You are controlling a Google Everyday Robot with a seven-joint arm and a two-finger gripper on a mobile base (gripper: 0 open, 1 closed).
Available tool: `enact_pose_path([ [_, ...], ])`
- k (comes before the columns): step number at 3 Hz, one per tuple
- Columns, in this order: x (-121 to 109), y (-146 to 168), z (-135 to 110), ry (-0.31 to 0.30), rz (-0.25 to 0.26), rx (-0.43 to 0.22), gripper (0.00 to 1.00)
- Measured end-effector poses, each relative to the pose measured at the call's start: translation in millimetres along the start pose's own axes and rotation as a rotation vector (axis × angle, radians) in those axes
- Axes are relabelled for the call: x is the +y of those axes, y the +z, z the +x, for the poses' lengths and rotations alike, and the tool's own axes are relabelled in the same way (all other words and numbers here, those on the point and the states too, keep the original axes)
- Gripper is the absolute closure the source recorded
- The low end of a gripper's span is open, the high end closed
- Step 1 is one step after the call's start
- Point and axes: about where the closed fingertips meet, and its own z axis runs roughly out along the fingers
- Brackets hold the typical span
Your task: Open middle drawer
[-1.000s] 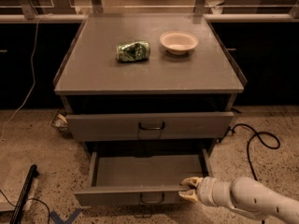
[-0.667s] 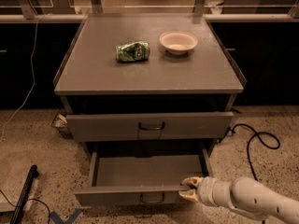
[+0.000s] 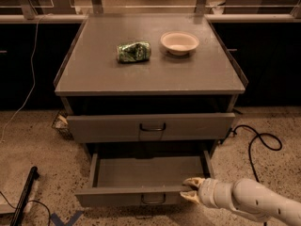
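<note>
Far left, a pale cord hangs down to the speckled floor. A black bar lies at an angle in the lower left corner. The grey cabinet fills the centre of the frame. Its tabletop carries a crumpled green packet and, just to its right and not touching it, a pale shallow bowl sitting upright.

Under the tabletop is a dark gap, then a grey drawer front w/ a small central loop handle. This front sits a little proud of the frame.

Below it, at lower centre, is the middle drawer – pulled well out, w/ its flat grey tray interior exposed. Its own loop handle is at the mid front, close to the bottom edge of the frame.

The pincer is at the right end of that drawer's front, lower right of centre. Its two pale fingers are spread apart – one above, one below – right at the front's upper edge. Can't tell if they press on it. The white arm runs off to the lower right corner. A black cable loops on the floor at the right.
</note>
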Motion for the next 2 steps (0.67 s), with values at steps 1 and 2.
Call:
enact_pose_path([
  [1,0.0,0.0,0.0,0.0,0.0,0.0,0.0],
  [2,0.0,0.1,0.0,0.0,0.0,0.0,0.0],
])
